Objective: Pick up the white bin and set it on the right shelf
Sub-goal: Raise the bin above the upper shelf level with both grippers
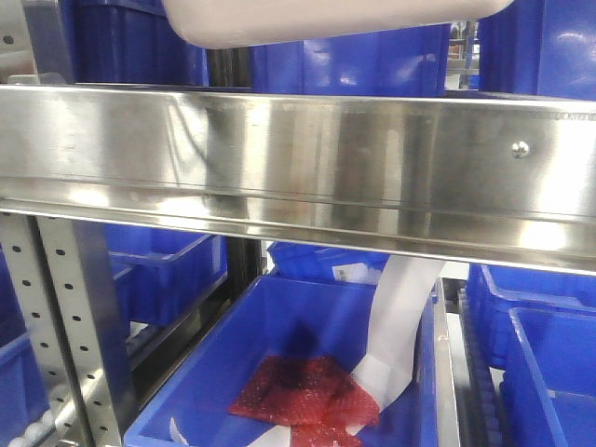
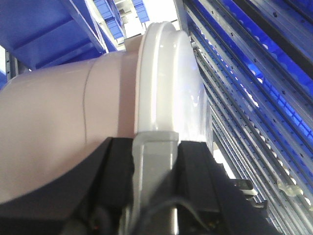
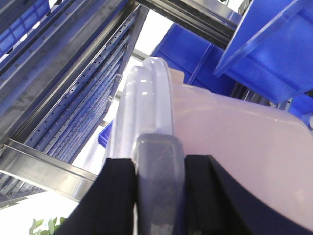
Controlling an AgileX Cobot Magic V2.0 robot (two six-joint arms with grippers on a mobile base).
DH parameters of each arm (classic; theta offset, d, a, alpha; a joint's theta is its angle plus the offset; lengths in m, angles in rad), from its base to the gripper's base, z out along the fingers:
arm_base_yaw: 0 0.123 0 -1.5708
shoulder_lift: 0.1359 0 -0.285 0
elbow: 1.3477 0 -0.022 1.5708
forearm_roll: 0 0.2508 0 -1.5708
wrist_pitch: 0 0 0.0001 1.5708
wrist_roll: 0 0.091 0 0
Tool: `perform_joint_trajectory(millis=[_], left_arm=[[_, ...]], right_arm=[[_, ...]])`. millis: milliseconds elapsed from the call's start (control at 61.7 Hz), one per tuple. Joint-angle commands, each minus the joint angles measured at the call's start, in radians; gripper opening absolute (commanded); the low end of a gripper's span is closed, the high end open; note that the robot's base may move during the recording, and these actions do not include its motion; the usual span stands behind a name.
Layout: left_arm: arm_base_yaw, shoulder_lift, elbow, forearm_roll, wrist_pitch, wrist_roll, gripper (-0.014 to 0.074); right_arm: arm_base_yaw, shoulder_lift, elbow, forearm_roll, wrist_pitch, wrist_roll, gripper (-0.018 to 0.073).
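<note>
Closest to the front camera, the broad, shiny front rail of the right shelf [image 1: 298, 177] is seen spanning the whole width, with a perforated upright [image 1: 56, 326] below it at the left. Above the rail, at the top edge, the rounded underside of the white bin [image 1: 326, 19] is seen, raised over the shelf's front; whether it touches the shelf surface cannot be told. Blue bins [image 1: 372, 60] are stacked behind it. Under the rail an open blue bin [image 1: 279, 335] is seen, holding a red bag [image 1: 303, 396] and a white strip [image 1: 400, 317] that leans against its right wall. In the wrist views the tub is gripped at both ends: the left gripper [image 2: 155, 152] is clamped around a grey handle [image 2: 154, 171] at the lid's edge, a black finger pressed to each side, and the right gripper [image 3: 159, 169] is closed likewise on a second grey handle [image 3: 157, 152]. A small screw head [image 1: 521, 148] is set in the rail near its right end.
</note>
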Motion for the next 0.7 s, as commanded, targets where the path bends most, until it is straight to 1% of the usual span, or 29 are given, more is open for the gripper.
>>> perform_joint_trajectory(millis=[0,681], left_arm=[[-0.065,-0.058,-0.040,-0.143,0.358,0.010,-0.0127],[-0.065,-0.058,-0.040,-0.143,0.358,0.010,-0.0127]], right_arm=[[0.053,-0.040,-0.039,0.087,0.243,0.005,0.0066],[0.053,-0.040,-0.039,0.087,0.239,0.005,0.0066]])
